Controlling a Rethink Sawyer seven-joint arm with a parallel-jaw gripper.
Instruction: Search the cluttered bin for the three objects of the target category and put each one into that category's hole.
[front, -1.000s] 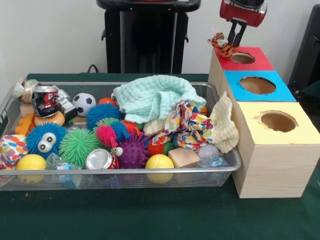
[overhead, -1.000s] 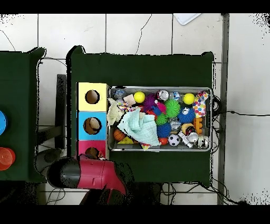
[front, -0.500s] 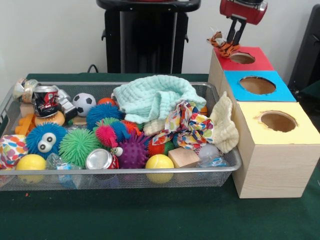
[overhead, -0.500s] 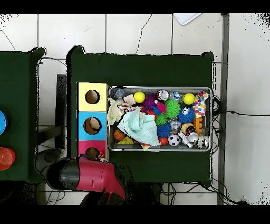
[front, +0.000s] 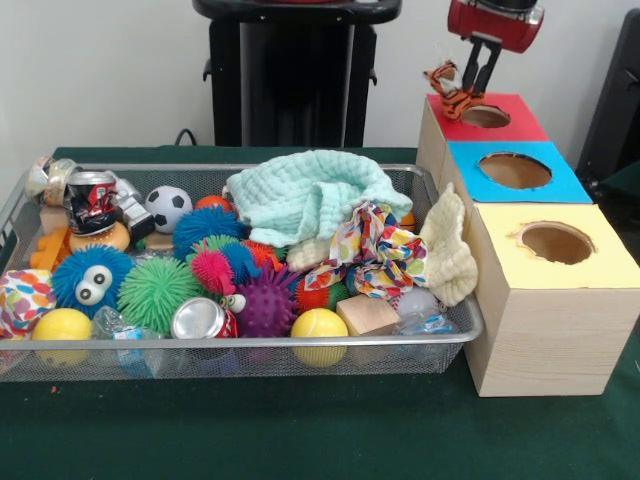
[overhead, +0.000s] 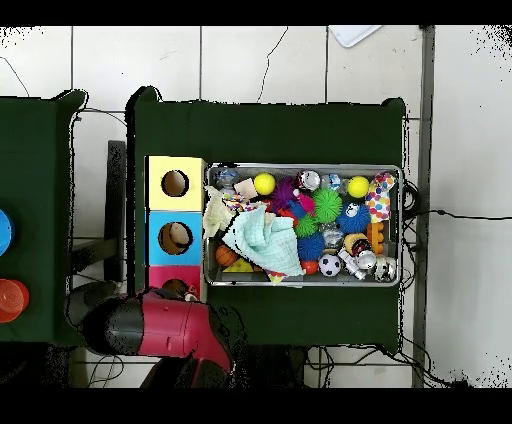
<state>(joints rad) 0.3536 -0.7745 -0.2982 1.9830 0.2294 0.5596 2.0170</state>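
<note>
Since a second ago the orange striped tiger plush (front: 447, 88) has shifted a little toward the red-topped box (front: 505, 124), carried by the gripper (front: 478, 84), which you see closed on it, black fingers pinching the toy at its right side while the body dangles to the left. What your next move turns on: the toy hangs above the box's far left corner, and the round hole (front: 485, 116) lies just right of it and slightly nearer the camera, so you likely need a short sideways carry before letting go; released now, the plush could catch the rim or tip off the box's edge. In the overhead view the red arm covers most of that box, so you cannot check the alignment there. Of the neighbouring boxes, the blue-topped box (overhead: 153, 238) shows a pale object inside its hole from above, and the yellow-topped box (front: 610, 262) looks dark and empty. Further out, the wire mesh bin (front: 250, 356) on the green worktop (front: 300, 430) holds spiky balls, a mint folded cloth (front: 305, 195), crushed cans and yellow balls; you cannot pick out another plush animal among them from here.
</note>
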